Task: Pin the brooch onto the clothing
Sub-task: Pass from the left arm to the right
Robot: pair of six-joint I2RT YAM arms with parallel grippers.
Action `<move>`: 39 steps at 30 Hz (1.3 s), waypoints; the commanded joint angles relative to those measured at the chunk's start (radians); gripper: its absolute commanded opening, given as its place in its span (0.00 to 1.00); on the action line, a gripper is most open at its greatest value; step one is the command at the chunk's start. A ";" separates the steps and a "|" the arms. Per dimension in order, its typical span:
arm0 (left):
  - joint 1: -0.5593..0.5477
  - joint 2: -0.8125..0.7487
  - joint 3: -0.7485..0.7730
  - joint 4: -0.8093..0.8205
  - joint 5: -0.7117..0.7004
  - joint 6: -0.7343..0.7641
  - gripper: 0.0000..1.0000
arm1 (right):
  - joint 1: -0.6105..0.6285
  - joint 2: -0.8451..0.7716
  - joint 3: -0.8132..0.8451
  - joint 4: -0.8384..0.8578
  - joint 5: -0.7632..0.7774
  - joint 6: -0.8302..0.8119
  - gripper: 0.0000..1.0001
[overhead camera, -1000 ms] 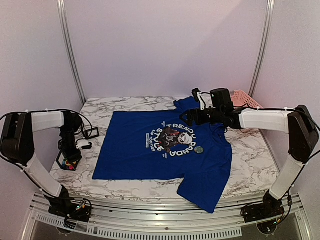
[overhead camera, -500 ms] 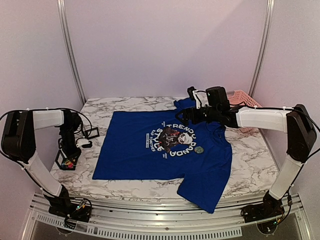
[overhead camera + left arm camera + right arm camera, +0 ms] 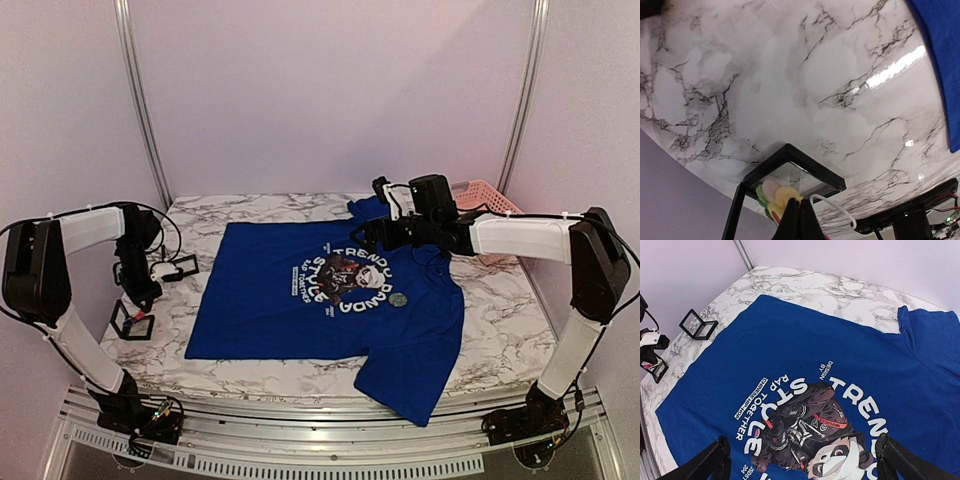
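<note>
The brooch (image 3: 771,196), a small flower with yellow, pink and green petals, is pinched at its edge by my left gripper (image 3: 799,204), which is shut on it just above a black open-frame cube holder (image 3: 816,173). In the top view that gripper (image 3: 140,298) hangs over the holder (image 3: 131,323) at the table's left edge, clear of the clothing. The clothing, a royal-blue T-shirt (image 3: 290,310) with white lettering around a panda picture (image 3: 805,430), lies flat mid-table. My right gripper (image 3: 372,236) hovers open above the chest print, its fingers (image 3: 710,464) wide apart.
A second black frame holder (image 3: 182,266) stands left of the shirt's bottom hem. A round grey disc (image 3: 398,299) lies on the shirt beside the print. A pink lattice basket (image 3: 487,196) sits at the back right corner. The marble table's edge (image 3: 110,345) runs close to the left holder.
My left gripper has closed on the brooch in the holder and risen a little with it. The right gripper has drifted slightly left over the shirt, still open.
</note>
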 commanded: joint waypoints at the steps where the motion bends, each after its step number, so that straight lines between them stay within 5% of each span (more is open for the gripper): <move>1: 0.010 -0.048 0.076 -0.083 0.072 -0.005 0.00 | 0.009 0.007 0.019 -0.005 0.007 -0.012 0.99; 10: -0.008 -0.155 0.204 -0.151 0.497 0.045 0.00 | 0.011 -0.076 -0.041 0.091 -0.038 -0.037 0.99; 18: -0.198 -0.218 0.365 -0.165 0.751 0.078 0.00 | 0.114 -0.165 -0.089 0.178 0.078 -0.183 0.99; 26: -0.373 -0.271 0.561 -0.274 0.938 0.098 0.00 | 0.199 -0.278 -0.149 0.293 -0.199 -0.282 0.99; 31: -0.464 -0.456 0.487 -0.080 1.040 -0.025 0.00 | 0.304 -0.313 -0.137 0.292 -0.316 -0.366 0.99; 39: -0.590 -0.686 0.260 0.409 1.130 -0.423 0.00 | 0.415 -0.319 -0.127 0.431 -0.445 -0.282 0.96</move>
